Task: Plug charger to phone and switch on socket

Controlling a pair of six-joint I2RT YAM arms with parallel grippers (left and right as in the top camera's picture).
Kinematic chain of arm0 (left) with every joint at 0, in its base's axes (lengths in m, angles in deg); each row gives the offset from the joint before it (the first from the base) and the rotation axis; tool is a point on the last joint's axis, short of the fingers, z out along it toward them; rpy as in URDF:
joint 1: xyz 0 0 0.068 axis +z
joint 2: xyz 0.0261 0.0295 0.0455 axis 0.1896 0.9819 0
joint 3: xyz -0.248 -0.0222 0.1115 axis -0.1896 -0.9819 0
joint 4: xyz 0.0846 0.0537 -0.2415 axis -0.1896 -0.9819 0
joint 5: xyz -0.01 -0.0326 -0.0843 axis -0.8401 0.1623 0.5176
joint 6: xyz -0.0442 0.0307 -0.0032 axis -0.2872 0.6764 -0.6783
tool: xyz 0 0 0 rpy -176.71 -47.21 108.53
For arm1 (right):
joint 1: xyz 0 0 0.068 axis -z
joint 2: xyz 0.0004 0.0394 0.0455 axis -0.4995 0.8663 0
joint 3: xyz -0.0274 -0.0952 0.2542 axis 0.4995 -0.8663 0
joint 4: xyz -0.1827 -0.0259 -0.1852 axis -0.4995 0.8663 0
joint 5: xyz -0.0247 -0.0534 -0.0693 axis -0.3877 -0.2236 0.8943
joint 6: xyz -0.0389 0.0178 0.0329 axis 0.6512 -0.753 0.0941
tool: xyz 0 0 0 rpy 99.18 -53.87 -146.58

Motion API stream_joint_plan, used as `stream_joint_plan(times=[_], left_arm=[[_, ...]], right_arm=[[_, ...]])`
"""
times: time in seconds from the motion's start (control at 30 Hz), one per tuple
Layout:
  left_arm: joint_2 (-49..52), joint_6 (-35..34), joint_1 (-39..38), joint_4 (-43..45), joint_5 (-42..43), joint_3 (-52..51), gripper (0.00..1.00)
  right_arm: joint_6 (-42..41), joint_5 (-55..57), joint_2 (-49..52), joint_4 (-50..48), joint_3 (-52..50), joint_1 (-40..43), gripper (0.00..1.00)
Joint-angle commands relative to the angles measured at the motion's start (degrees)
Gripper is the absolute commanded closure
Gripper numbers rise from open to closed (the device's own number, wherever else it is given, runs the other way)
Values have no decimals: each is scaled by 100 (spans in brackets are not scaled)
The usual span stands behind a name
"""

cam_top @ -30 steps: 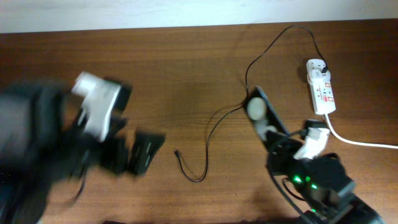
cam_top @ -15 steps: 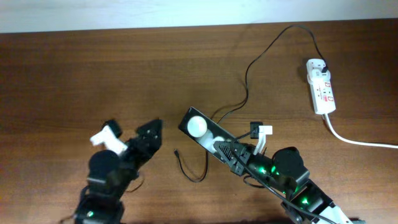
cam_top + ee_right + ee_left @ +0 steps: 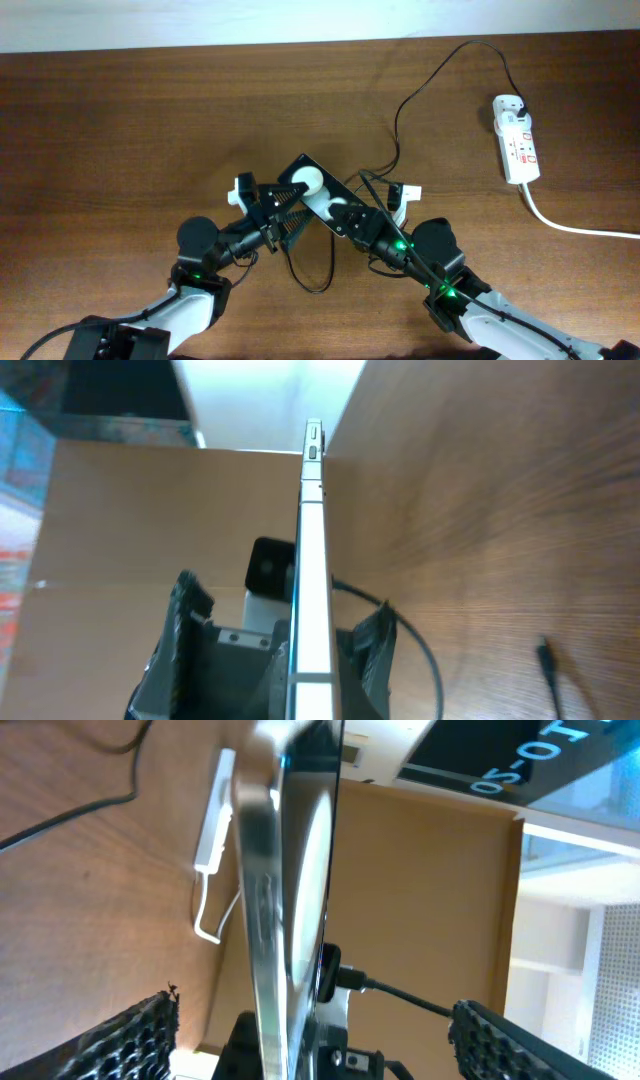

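Hard to make out: overhead, the arms' lower links are cut off by the bottom edge. The end of the charger [image 3: 397, 128] is lost beside the left gripper [image 3: 284, 206].
Connector tip [image 3: 544, 654]: seen only from the right wrist, lying loose on the tabletop [image 3: 150, 120], apart from the phone.
Phone [image 3: 322, 194]: raised off the tabletop at mid-table and slanted, between the two grippers. Both wrist cameras see it edge-on.
Right gripper [image 3: 358, 218]: jaws narrow, clamped on the phone's lower right end.
Left gripper: jaws wide, straddling the phone's upper left end. Its fingers [image 3: 140, 1035] stand clear of the phone on both sides.
Socket [image 3: 517, 140]: far right of the tabletop, well apart from both grippers, with the charger's black plug seated at its top end.
White cord [image 3: 575, 227]: runs off the right edge.
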Motion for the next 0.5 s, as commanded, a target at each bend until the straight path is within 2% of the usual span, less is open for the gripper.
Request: stream_joint_plan(times=[0.0, 0.07, 0.1, 0.17, 0.23, 0.3, 0.4, 0.43, 0.47], left_arm=[[24, 380, -2, 37, -267, 275, 24], [24, 435, -2, 35, -289, 280, 29], [24, 435, -2, 37, -326, 280, 38], [24, 433, -4, 37, -326, 280, 50], [24, 435, -2, 37, -330, 280, 62], [24, 433, -2, 35, -350, 280, 81], [24, 431, -2, 35, -348, 280, 100], [24, 431, -2, 35, -348, 280, 100], [24, 431, -2, 35, -354, 280, 100]], right_arm=[[-203, -175, -44, -175, 118, -105, 96], [-730, -55, -44, -177, 118, -341, 96], [-988, 153, -44, -175, 118, -468, 96], [-1014, 494, -44, -175, 118, -601, 96], [-1102, 551, -44, -173, 118, -634, 96], [-1099, 544, -44, -173, 118, -634, 96], [-1097, 544, -44, -173, 120, -634, 95], [-1097, 542, -44, -170, 120, -634, 92], [-1097, 538, -44, -166, 118, -634, 83]])
